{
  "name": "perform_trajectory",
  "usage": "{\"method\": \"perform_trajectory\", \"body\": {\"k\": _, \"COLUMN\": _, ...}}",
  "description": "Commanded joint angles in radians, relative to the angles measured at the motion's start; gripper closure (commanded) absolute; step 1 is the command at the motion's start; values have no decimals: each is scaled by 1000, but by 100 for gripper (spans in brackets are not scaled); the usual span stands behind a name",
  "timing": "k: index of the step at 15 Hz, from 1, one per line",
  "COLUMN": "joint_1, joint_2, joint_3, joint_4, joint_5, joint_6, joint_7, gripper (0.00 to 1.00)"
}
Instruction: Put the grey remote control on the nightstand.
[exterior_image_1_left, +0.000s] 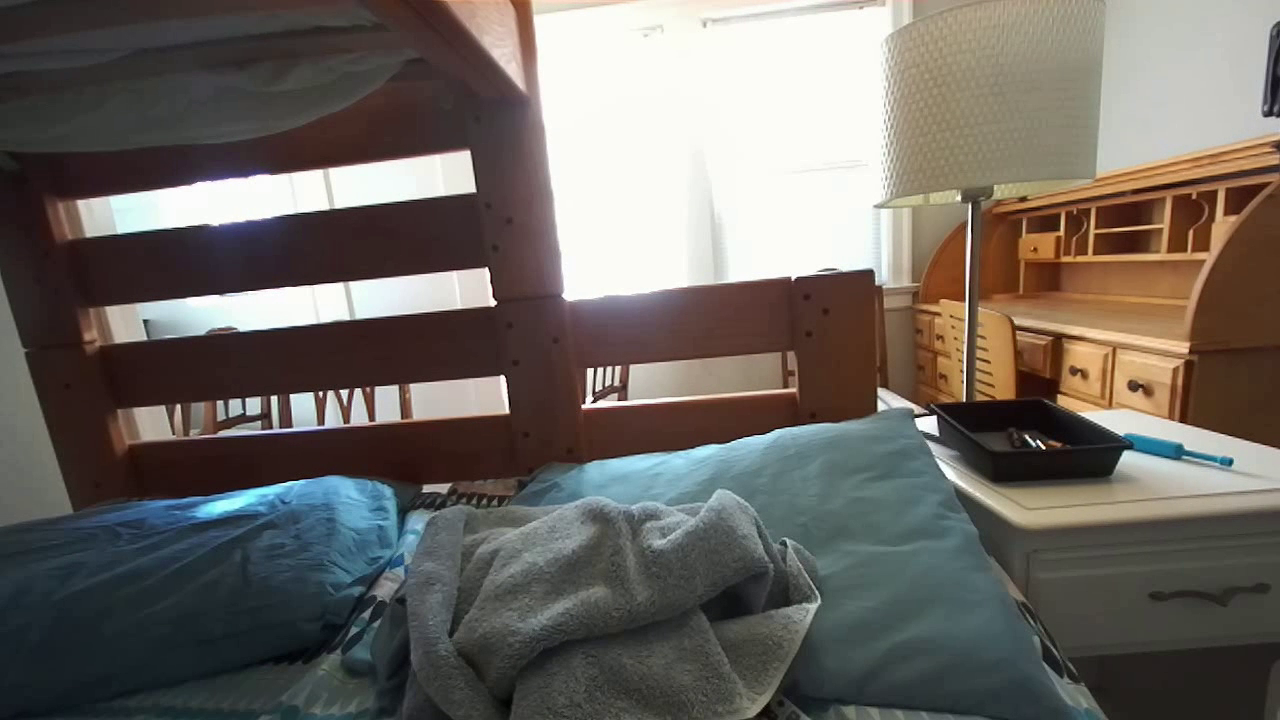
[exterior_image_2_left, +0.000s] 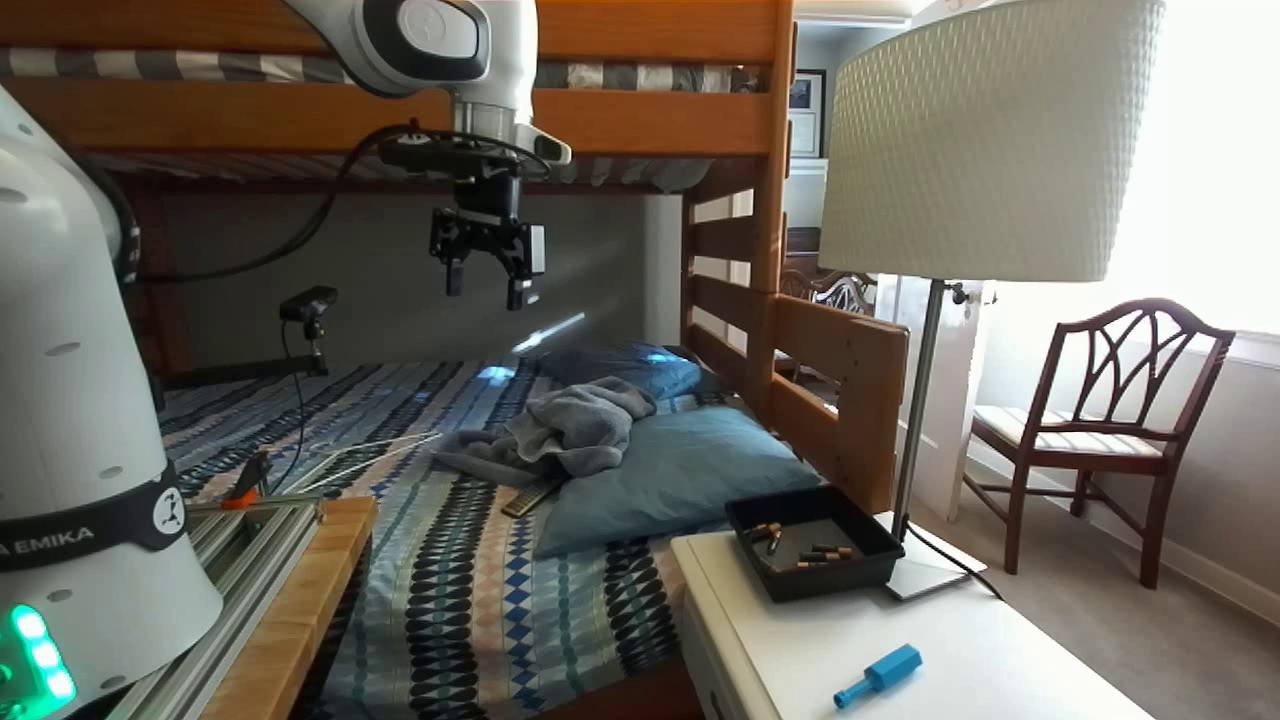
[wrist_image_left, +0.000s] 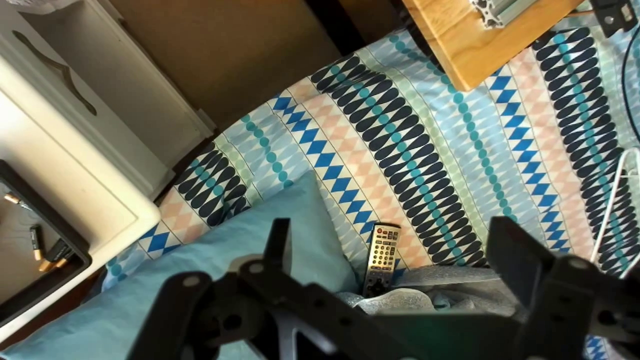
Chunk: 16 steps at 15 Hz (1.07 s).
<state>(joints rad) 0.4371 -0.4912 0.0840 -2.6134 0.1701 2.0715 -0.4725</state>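
The grey remote control (wrist_image_left: 382, 252) lies on the patterned bedspread between a teal pillow and a grey towel; the towel covers its lower end in the wrist view. In an exterior view the remote (exterior_image_2_left: 530, 497) shows at the towel's front edge. My gripper (exterior_image_2_left: 487, 287) hangs high above the bed, pointing down, open and empty. In the wrist view the open fingers (wrist_image_left: 390, 230) stand wide apart, with the remote far below between them. The white nightstand (exterior_image_2_left: 790, 650) stands beside the bed past the pillow; it also shows in the other views (exterior_image_1_left: 1190, 500) (wrist_image_left: 70, 165).
A black tray (exterior_image_2_left: 820, 590) with batteries and a blue tool (exterior_image_2_left: 885, 672) are on the nightstand. A tall lamp (exterior_image_2_left: 990, 150) stands behind the tray. The teal pillow (exterior_image_2_left: 680, 480) and grey towel (exterior_image_2_left: 590, 420) flank the remote. The upper bunk rail (exterior_image_2_left: 640, 120) is behind the arm.
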Motion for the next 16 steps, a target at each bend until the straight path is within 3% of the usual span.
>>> {"method": "perform_trajectory", "body": {"k": 1, "joint_1": 13, "joint_2": 96, "joint_3": 33, "joint_4": 32, "joint_5": 33, "joint_6": 51, "joint_7": -36, "gripper": 0}}
{"method": "perform_trajectory", "body": {"k": 6, "joint_1": 42, "joint_2": 355, "joint_3": 122, "joint_4": 90, "joint_5": 26, "joint_6": 281, "joint_7": -42, "gripper": 0}}
{"method": "perform_trajectory", "body": {"k": 9, "joint_1": 47, "joint_2": 534, "joint_3": 180, "joint_4": 176, "joint_5": 41, "joint_6": 355, "joint_7": -95, "gripper": 0}}
{"method": "perform_trajectory", "body": {"k": 16, "joint_1": 6, "joint_2": 910, "joint_3": 323, "joint_4": 454, "joint_5": -105, "joint_6": 289, "joint_7": -154, "gripper": 0}}
